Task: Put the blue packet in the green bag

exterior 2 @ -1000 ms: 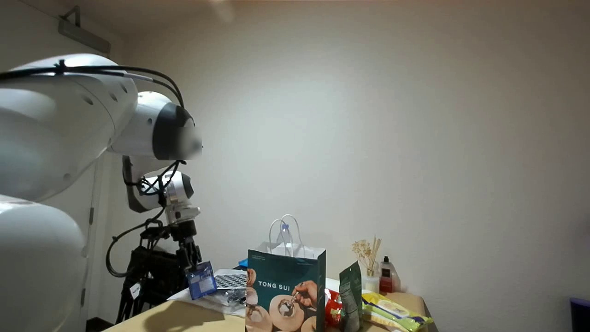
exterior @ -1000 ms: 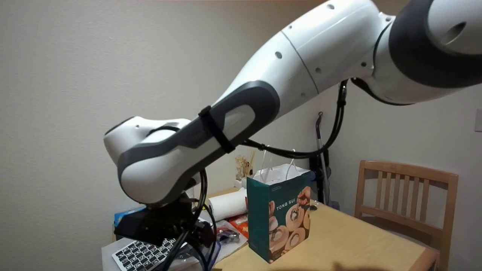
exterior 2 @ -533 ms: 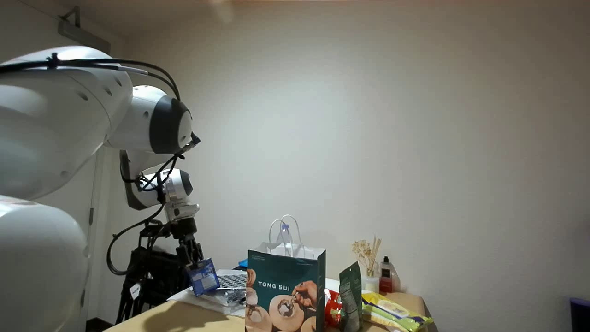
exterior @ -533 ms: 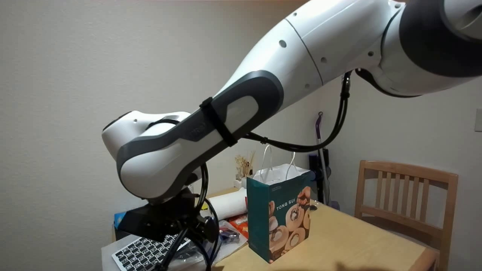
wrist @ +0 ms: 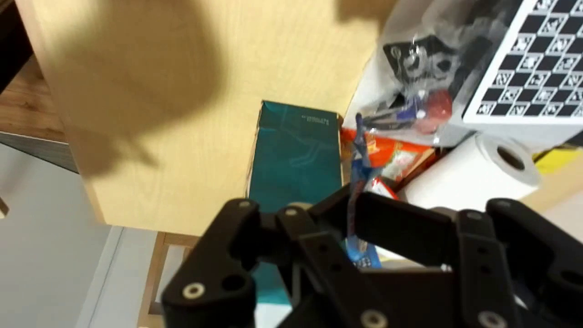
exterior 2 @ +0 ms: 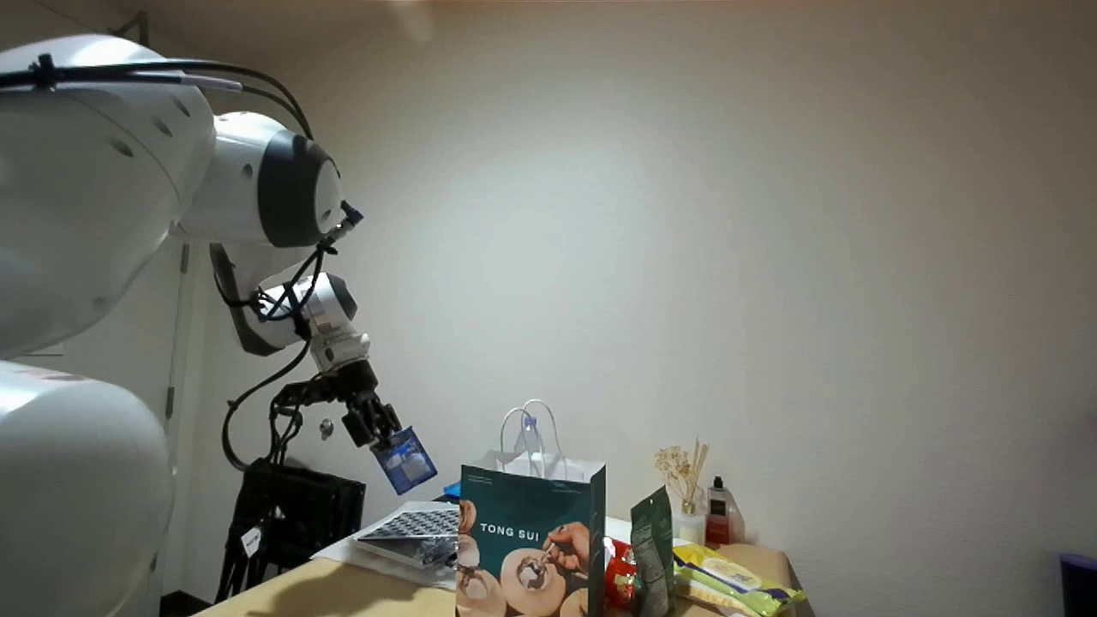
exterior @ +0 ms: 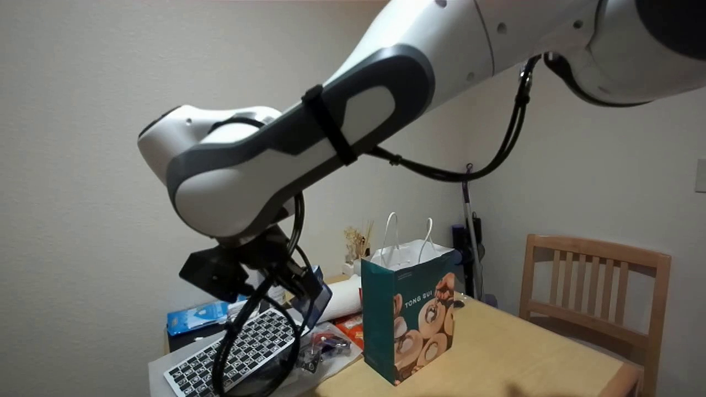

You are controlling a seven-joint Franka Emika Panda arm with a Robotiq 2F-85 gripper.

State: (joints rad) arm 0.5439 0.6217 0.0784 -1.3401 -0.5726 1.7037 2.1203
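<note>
Pinching one blue packet (exterior 2: 408, 464), jaws tilted above one table (exterior: 513, 342), apart from one upright green bag (exterior: 409, 317).

Glossy white jointed robot arm (exterior: 375, 113) w/ dark-grey trim spans an ext. view from upper R down-L to a rounded white wrist joint (exterior: 220, 198). Flat black strap (exterior: 329, 125) round white-&-grey forearm (exterior: 276, 172); black cables (exterior: 463, 177) sag in a loop underneath. In an ext. view, bulky white upper links (exterior 2: 77, 197) take up most of L edge, dark-grey-capped joint (exterior 2: 296, 184) just past them. Below wrist, black two-finger gripper (exterior 2: 386, 434) is up in the air, tilted, tips aimed dn & toward pic. R. Wrist view: black fingers (wrist: 405, 223) nearly tog., pinching; black linkages (wrist: 485, 273) splayed either side, close to lens.
</note>
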